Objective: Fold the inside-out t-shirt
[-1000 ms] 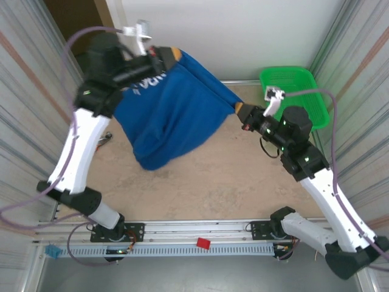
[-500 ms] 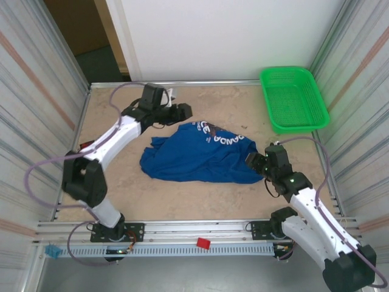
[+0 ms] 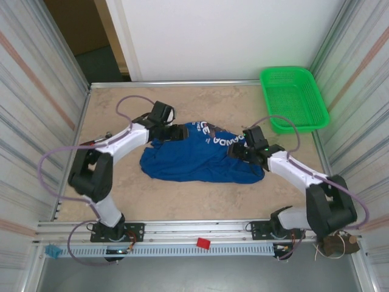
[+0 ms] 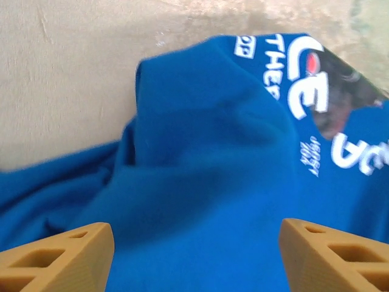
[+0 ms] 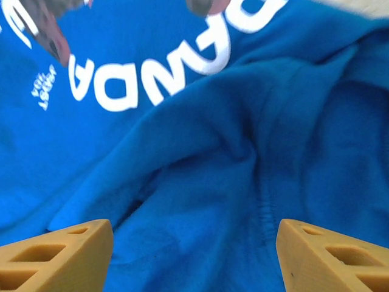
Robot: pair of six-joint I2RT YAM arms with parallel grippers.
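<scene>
The inside-out t-shirt (image 3: 194,159) lies crumpled on the table, royal blue with white lettering along its far edge. My left gripper (image 3: 180,132) hovers over its upper left part, jaws open. In the left wrist view the t-shirt (image 4: 206,176) lies under the left gripper (image 4: 197,255), whose tan fingertips (image 4: 61,252) stand wide apart with nothing pinched. My right gripper (image 3: 234,150) sits over the shirt's right part, open too. In the right wrist view wrinkled cloth and lettering of the t-shirt (image 5: 200,158) spread below the right gripper (image 5: 194,255).
A green mesh basket (image 3: 294,99) stands at the back right corner. Corrugated metal walls close the table's left and right sides. Bare tan tabletop (image 3: 200,198) lies in front of the shirt, and more behind it (image 3: 206,103).
A second ago both grippers held the shirt stretched in the air, shut. They let it drop onto the table, opened, and came back low over its two ends.
</scene>
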